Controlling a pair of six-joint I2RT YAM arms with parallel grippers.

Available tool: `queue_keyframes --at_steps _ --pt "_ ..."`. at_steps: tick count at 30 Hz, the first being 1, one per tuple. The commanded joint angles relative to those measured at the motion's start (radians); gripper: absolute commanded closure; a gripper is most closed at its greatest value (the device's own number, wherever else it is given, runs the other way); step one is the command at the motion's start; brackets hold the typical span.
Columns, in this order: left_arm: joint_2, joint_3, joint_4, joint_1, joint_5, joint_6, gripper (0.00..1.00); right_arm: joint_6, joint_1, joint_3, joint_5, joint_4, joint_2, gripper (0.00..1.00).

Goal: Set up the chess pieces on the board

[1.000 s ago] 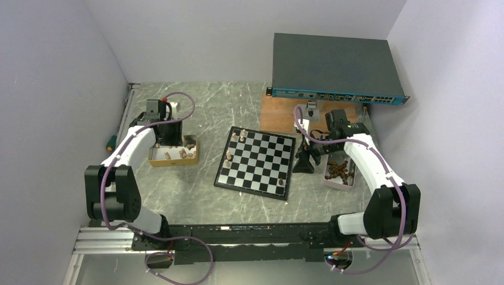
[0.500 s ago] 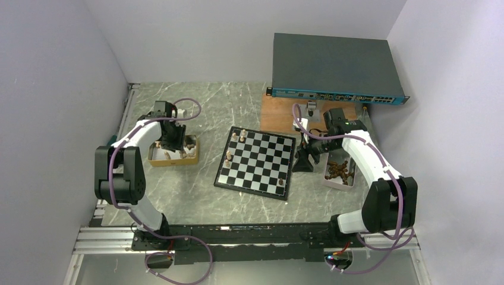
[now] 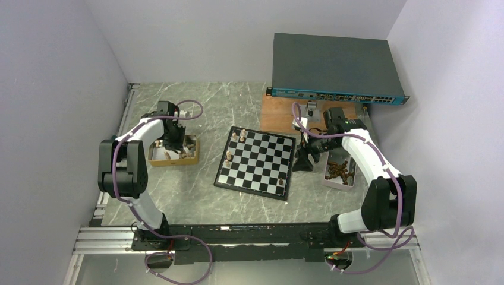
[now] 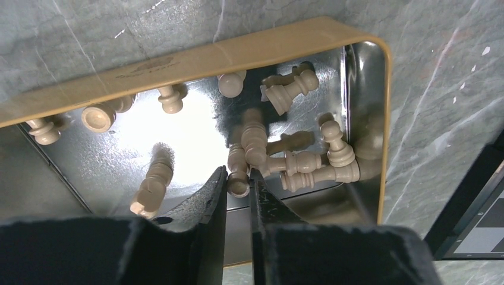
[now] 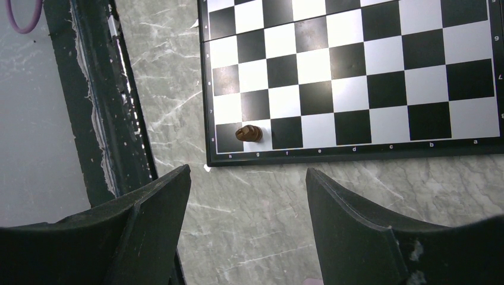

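The board (image 3: 255, 161) lies mid-table with three light chess pieces (image 3: 235, 136) near its far-left corner and one dark piece (image 3: 280, 180) at its near-right corner. My left gripper (image 3: 176, 145) reaches down into a tan-rimmed metal tray (image 4: 178, 59) of light pieces. In the left wrist view, the left gripper (image 4: 238, 172) has its fingertips around the head of a lying light piece (image 4: 239, 185). My right gripper (image 5: 248, 171) hangs open over bare table beside the board's (image 5: 356, 71) right edge, near the dark piece (image 5: 248, 133).
A pale tray (image 3: 328, 181) of dark pieces (image 3: 339, 170) sits right of the board, under the right arm. A dark network switch (image 3: 333, 68) rests on a wooden plank (image 3: 279, 113) at the back right. Grey walls close in on both sides.
My left gripper has sunk into the tan tray and its jaws have narrowed onto a light piece. The right arm has barely shifted.
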Motion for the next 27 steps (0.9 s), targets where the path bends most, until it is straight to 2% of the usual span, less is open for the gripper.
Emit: queue_keyframes --at_steps 1,3,16,24,27 --pt "0.012 0.04 -0.007 -0.002 0.012 0.015 0.91 -0.007 0.002 0.039 -0.027 -0.009 -0.001 0.27" --pt "0.004 0.045 -0.013 -0.002 0.006 0.014 1.0 -0.008 0.003 0.038 -0.027 -0.01 -0.001 0.27" --pt "-0.162 0.087 -0.102 -0.003 -0.051 -0.013 1.0 -0.01 0.003 0.036 -0.042 -0.009 -0.006 0.27" --pt "-0.228 0.104 -0.139 -0.003 -0.019 -0.022 1.0 -0.01 0.003 0.029 -0.047 -0.006 -0.022 0.27" --pt "-0.251 0.117 -0.157 -0.003 0.055 -0.029 1.0 -0.012 0.003 0.03 -0.05 -0.007 -0.026 0.27"
